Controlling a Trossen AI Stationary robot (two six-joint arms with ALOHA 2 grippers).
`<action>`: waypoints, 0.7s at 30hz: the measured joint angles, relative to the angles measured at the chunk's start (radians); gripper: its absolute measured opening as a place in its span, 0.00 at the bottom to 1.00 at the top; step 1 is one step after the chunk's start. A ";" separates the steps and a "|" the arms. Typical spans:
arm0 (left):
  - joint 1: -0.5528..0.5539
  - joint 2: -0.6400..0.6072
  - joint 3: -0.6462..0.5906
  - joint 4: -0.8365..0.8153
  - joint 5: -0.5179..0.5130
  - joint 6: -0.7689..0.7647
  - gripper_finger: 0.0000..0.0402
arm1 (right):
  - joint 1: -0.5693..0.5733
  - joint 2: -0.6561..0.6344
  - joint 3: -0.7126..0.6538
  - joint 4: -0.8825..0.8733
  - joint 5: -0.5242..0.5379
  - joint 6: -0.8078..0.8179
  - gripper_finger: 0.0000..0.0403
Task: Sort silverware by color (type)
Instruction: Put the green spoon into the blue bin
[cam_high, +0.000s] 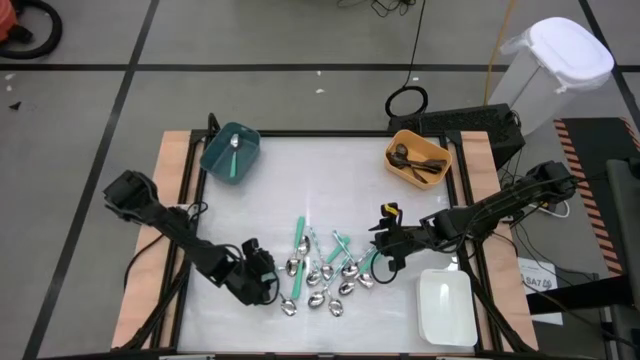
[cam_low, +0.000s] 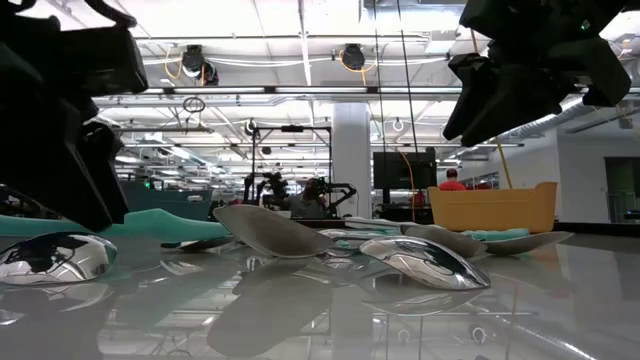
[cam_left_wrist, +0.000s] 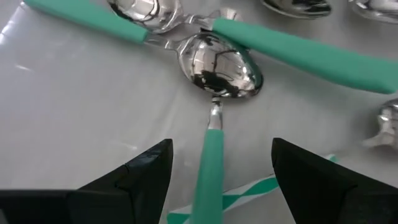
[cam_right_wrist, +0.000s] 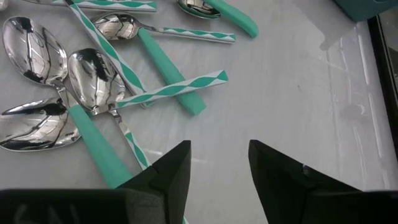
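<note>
Little is sorted: one spoon lies in the teal bin (cam_high: 230, 152), dark pieces in the orange bin (cam_high: 418, 160), while the spoon pile (cam_high: 325, 270) waits between the wide, empty left gripper (cam_high: 268, 285) and the parted, empty right gripper (cam_high: 388, 246).

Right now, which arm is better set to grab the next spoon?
Left, probably. The left gripper is open with a teal-handled spoon lying between its fingers; the right gripper, also open, has only bare table between its own.

Overhead camera looks straight down on the whole table (cam_high: 250, 180); low camera skims level across it; both wrist cameras sit close over the same spoon pile (cam_high: 325, 270).
</note>
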 joint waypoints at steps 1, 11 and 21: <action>0.001 0.007 0.000 0.002 0.000 -0.005 0.67 | 0.000 0.000 0.000 0.000 0.000 0.000 0.39; 0.002 0.042 0.000 -0.006 0.000 -0.049 0.42 | 0.000 0.000 0.000 0.000 0.000 0.000 0.39; 0.006 0.042 0.000 -0.002 0.000 -0.033 0.13 | 0.000 0.000 0.000 0.000 -0.079 0.023 0.39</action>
